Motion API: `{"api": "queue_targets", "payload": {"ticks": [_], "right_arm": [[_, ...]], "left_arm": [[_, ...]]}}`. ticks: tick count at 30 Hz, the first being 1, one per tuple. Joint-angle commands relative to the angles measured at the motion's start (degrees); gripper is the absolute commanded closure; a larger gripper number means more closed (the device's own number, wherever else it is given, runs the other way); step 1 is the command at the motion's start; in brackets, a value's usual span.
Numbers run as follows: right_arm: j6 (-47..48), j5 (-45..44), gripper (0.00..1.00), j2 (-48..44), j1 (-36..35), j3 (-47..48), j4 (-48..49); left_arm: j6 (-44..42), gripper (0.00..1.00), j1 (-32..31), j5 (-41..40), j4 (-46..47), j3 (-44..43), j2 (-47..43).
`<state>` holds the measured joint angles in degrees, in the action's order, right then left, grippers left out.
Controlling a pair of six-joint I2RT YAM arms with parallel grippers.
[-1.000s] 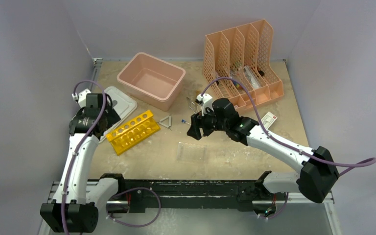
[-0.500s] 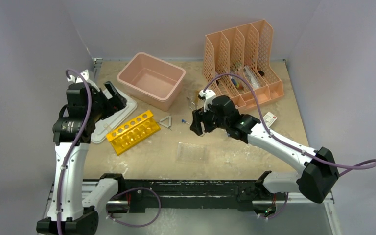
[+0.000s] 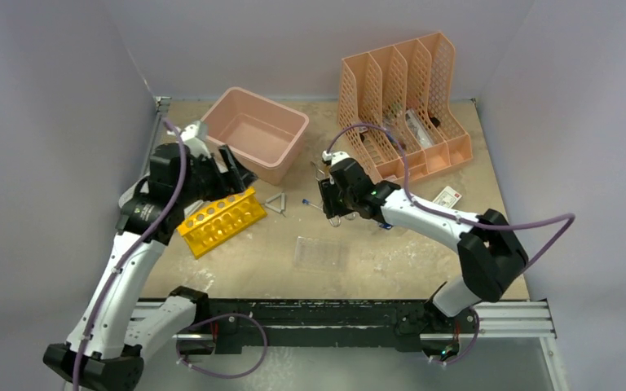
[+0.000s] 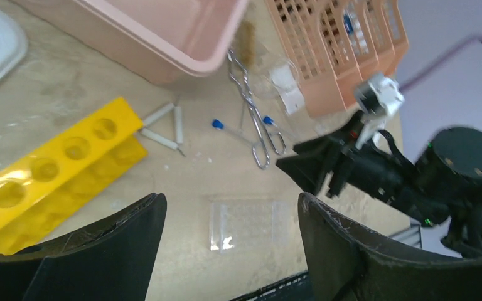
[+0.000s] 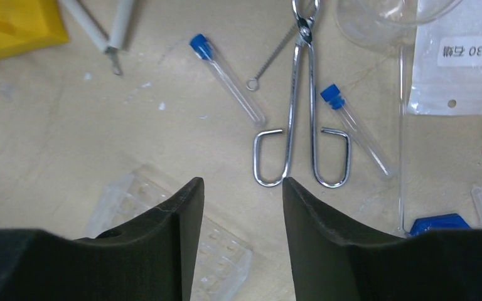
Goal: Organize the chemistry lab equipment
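Right gripper (image 5: 240,185) hangs just above the handle loops of the metal tongs (image 5: 304,31), jaws partly apart, gripping nothing. A blue-capped vial (image 5: 227,80) lies on either side of the tongs. Left gripper (image 4: 229,202) is spread wide and empty near the yellow rack (image 3: 220,220); the wire triangle (image 3: 275,204) lies just beside the rack, and the clear tray (image 3: 320,253) lies nearer the bases.

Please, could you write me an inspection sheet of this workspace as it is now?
Surface: tan table, dusty white marks.
Job's things: yellow rack, wire triangle, clear tray, tongs and two blue-capped vials lie loose on the table.
Clutter: pink tub, peach file holder at far side.
Grippers: left gripper and right gripper open, fingers hold nothing.
Cables: purple cables loop above both arms.
Surroundings: grey walls.
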<state>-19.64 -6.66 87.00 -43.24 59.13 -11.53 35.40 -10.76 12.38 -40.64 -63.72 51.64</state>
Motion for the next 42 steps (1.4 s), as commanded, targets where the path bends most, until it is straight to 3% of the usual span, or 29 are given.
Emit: {"api": "queue_targets", "payload": {"ticks": [1,7,17,21,25,29,42], "right_arm": [[-0.05,-5.15,0.51,2.46,-0.18,2.40,-1.26],[1.79,-7.48,0.59,5.72,-0.18,1.56,1.28],[4.46,-11.99,0.55,11.01,0.35,5.87,3.96],[7.51,-6.96,0.55,13.22,0.54,7.49,6.26],[13.84,1.80,0.55,14.54,0.37,8.10,9.22],[16.08,5.04,0.55,17.75,0.44,11.32,7.16],[19.31,5.10,0.60,28.87,0.00,21.68,-0.14]], "left_arm": [[3.17,0.25,-10.52,-8.83,6.31,0.57,1.93],[4.78,0.29,-18.00,-17.98,7.13,0.61,5.74],[9.89,0.35,-23.99,-23.02,11.53,4.80,8.77],[10.93,0.38,-26.38,-26.51,11.12,4.77,9.96],[12.30,0.40,-26.95,-29.34,10.48,5.93,9.41],[14.02,0.43,-27.01,-30.58,10.05,7.32,8.40],[15.86,0.45,-26.96,-30.24,8.33,10.28,6.18]]}}
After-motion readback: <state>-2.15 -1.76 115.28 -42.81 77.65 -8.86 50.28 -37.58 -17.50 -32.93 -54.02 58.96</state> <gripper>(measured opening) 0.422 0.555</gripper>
